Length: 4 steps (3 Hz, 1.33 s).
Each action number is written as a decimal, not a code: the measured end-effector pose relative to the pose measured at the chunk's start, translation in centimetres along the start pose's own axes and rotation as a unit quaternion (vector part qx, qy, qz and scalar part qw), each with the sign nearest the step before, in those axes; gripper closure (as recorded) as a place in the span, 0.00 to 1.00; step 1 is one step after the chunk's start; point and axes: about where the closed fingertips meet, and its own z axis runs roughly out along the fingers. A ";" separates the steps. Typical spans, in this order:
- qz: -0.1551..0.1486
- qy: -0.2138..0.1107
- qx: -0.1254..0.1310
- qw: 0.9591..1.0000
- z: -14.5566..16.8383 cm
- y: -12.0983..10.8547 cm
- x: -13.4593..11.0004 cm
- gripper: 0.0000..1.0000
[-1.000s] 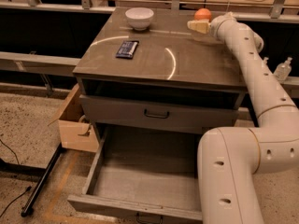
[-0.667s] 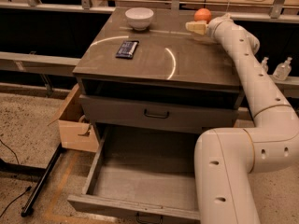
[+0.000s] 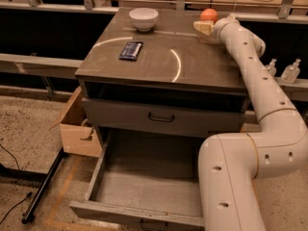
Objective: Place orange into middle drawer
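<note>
1. Camera view: the gripper (image 3: 204,27) sits at the far right of the desk (image 3: 192,66), at the end of the arm (image 3: 269,105) that reaches up from the near right; whether the jaws are released or clenched I cannot tell.
2. The orange (image 3: 209,15) rests at the desk's far right edge, just beyond the gripper; whether the two touch cannot be made out; it looks not yet lifted.
3. The top drawer (image 3: 115,113) shows its flat front and black bar handle (image 3: 161,117) under the desk and appears pushed in; the middle drawer (image 3: 144,186) below it is pulled out towards the near side.
4. Step in hand, as I judge it: securing the orange; a smooth round fruit rolls, so the jaws should close across its widest part, centred, firm without crushing; a glancing touch could push it off the far edge.
5. Lift straight up before travelling; the white bowl (image 3: 143,18) at the far left and the dark packet (image 3: 131,50) nearer than it lie well apart from the likely route.
6. The drop needs care: with the top drawer seemingly shut, the open middle drawer is the right target; it needs no opening first.
7. Writing: none readable; the dark packet shows no legible brand; the two small bottles (image 3: 291,72) at the right, beyond the arm, carry no label I can read.
</note>
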 end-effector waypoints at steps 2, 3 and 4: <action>0.000 -0.002 -0.002 1.000 0.0 -0.1 0.1 0.64; 0.003 0.000 -0.005 1.000 -0.2 -0.1 0.3 0.87; 0.003 0.001 -0.006 1.000 0.0 0.1 0.4 0.86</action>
